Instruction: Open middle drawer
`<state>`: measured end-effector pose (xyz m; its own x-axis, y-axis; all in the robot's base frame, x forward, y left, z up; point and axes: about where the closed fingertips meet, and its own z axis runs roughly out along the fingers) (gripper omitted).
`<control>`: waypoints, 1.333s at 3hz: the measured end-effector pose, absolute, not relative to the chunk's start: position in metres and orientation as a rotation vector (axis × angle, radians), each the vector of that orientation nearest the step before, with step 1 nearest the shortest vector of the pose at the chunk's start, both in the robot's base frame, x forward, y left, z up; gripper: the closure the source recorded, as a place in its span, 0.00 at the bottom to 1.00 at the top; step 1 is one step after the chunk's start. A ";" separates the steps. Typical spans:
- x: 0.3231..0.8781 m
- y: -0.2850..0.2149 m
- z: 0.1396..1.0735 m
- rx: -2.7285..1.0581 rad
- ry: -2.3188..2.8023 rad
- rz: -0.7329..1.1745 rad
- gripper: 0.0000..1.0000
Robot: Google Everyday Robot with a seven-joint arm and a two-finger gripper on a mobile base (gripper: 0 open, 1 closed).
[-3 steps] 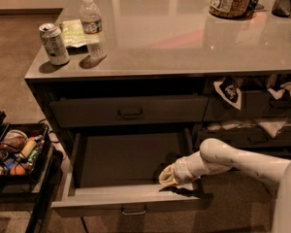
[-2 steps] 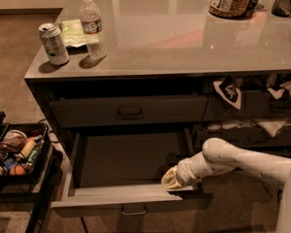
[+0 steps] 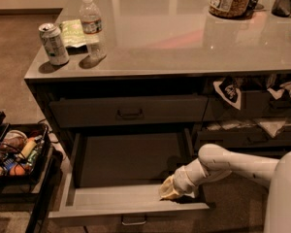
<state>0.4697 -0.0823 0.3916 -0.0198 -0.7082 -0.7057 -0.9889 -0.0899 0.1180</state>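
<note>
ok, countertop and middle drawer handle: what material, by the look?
Countertop: glossy grey, stone or laminate; it shows clear reflections. Middle drawer handle: likely metal, pale sheen; the drawer box looks matte grey. Gripper sits inside its front right corner.

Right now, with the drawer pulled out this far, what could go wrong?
1. The end effector sits at the inside of the middle drawer's front panel near its right corner, away from the central handle; an off-centre pull might skew the drawer or slip off.
2. The drawer looks far out; pulling further could overrun its runners.
3. The cart stands close to the drawer's left front corner and might get bumped.
</note>
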 end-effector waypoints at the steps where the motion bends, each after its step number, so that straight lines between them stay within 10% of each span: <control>1: 0.455 -0.077 0.385 -1.821 1.789 0.963 1.00; 4: 0.515 -0.092 0.378 -1.770 1.720 0.709 1.00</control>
<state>0.5153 -0.0919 0.3783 0.0345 -0.6994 -0.7139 -0.9993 -0.0143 -0.0343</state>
